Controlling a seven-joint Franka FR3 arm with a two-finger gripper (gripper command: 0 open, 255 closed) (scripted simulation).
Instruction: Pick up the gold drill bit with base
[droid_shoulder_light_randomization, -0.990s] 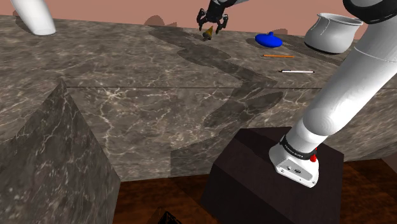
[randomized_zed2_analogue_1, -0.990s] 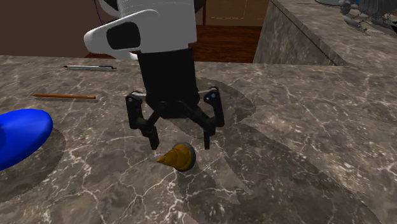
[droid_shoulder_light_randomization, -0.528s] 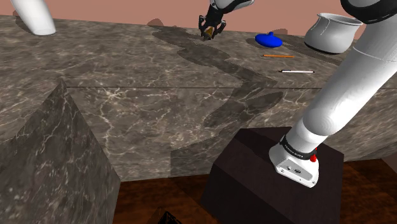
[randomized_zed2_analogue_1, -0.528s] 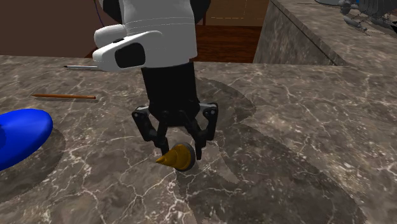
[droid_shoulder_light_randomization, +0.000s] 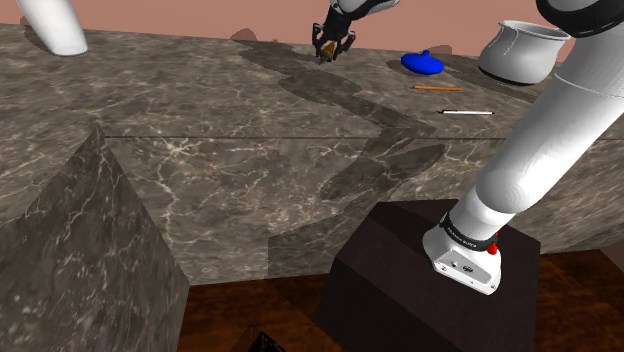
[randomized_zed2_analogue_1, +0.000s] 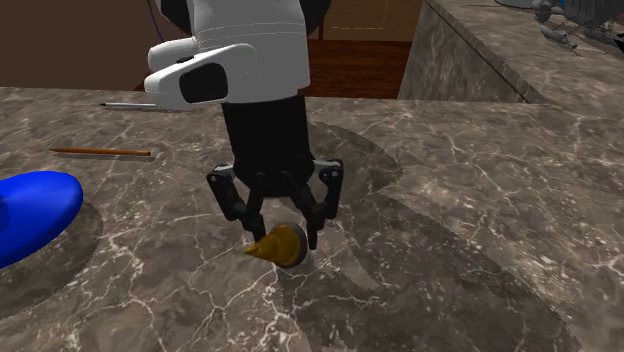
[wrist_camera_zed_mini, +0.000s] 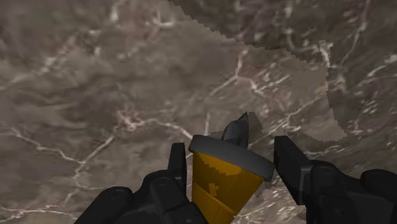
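Gold drill bit (randomized_zed2_analogue_1: 280, 246) lies on its side on the marbled worktop (randomized_zed2_analogue_1: 450, 200), tip toward the second exterior view's left. Claw (randomized_zed2_analogue_1: 285, 236) stands upright over it and grips across the grey base rim — the widest, firmest purchase, I judge. Bit not yet lifted.

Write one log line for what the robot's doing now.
gripper: shut on gold drill bit | bit: lying on marble counter | lift: not yet

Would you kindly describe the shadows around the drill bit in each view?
Second exterior view: shadow pools around the drill bit, its gold plain. Shoulder view: the arm's long shadow crosses the counter toward it. Wrist view: a jagged shadow edge crosses the counter.
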